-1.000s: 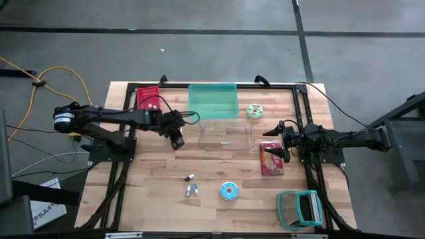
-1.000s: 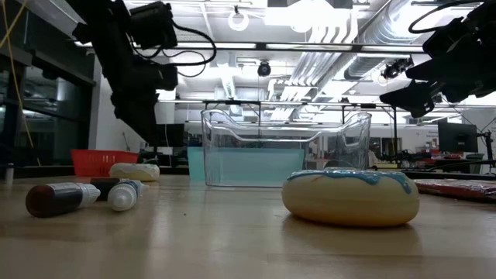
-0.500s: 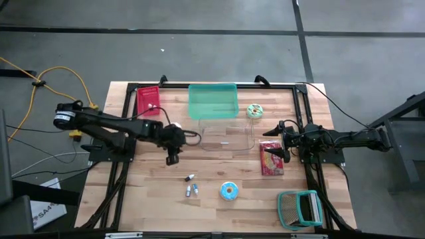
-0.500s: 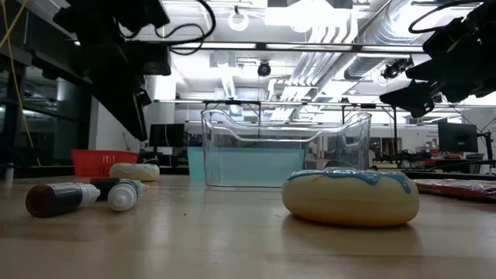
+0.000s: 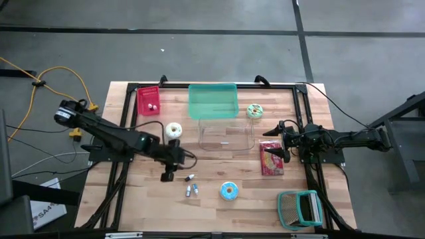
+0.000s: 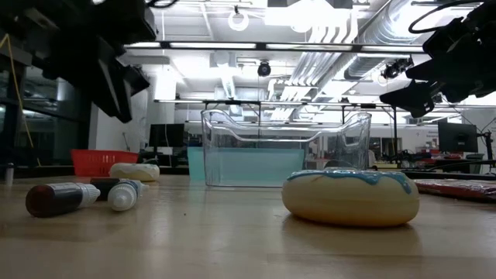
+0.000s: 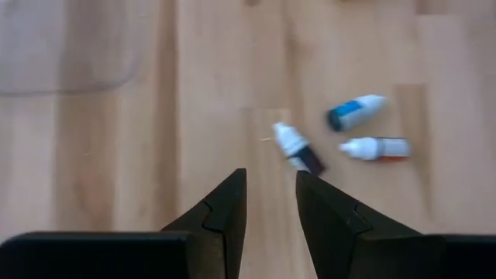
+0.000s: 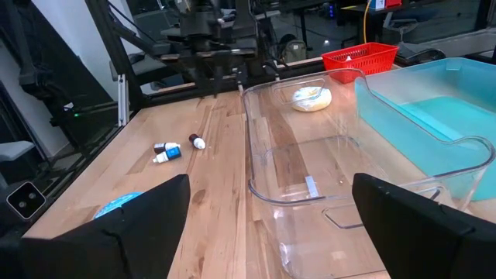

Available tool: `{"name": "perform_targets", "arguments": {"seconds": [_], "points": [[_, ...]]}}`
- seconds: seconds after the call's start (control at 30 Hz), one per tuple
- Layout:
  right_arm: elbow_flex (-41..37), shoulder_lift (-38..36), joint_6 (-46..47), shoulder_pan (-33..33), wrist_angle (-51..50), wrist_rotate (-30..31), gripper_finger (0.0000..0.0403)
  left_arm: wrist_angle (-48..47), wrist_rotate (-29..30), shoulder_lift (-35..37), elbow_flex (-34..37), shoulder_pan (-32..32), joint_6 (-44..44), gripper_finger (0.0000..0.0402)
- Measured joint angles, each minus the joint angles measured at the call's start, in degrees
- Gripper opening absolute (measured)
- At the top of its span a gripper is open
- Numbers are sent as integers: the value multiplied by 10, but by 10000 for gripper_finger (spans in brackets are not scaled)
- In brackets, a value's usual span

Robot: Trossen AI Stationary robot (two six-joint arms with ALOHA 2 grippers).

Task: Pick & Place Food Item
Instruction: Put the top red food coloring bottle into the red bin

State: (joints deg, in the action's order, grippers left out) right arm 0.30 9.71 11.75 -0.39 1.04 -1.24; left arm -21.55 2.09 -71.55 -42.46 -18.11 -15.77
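Left gripper point(image 5: 168, 175) has swung down toward small bottles point(image 5: 191, 185), jaws narrowly parted; right arm parked, jaws wide.

Three small bottles point(image 5: 191, 186) lie together near the front of the surface point(image 5: 219, 212). There are three doughnuts: a white one point(image 5: 174, 129), a green one point(image 5: 254, 111) and a blue one point(image 5: 229, 191). Two bins stand there, one clear point(image 5: 226, 136), one teal point(image 5: 213, 101). One red basket point(image 5: 148, 100), one teal basket point(image 5: 299, 207), one red packet point(image 5: 271, 158).
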Motion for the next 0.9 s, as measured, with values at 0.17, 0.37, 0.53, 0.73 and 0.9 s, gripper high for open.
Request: {"name": "perform_targets", "arguments": {"seconds": [0.17,0.37,0.53,0.73,0.9], "points": [[0,0,0,0,0,0,350,12,0,0,0,-33,-92,109],[0,0,0,0,0,0,350,12,6,0,0,-42,-227,109],[0,0,0,0,0,0,350,23,9,0,-2,-42,-263,108],[0,0,0,0,0,0,350,38,9,0,-2,-41,-263,108],[0,0,0,0,0,0,350,39,8,0,-2,-41,-263,108]]}}
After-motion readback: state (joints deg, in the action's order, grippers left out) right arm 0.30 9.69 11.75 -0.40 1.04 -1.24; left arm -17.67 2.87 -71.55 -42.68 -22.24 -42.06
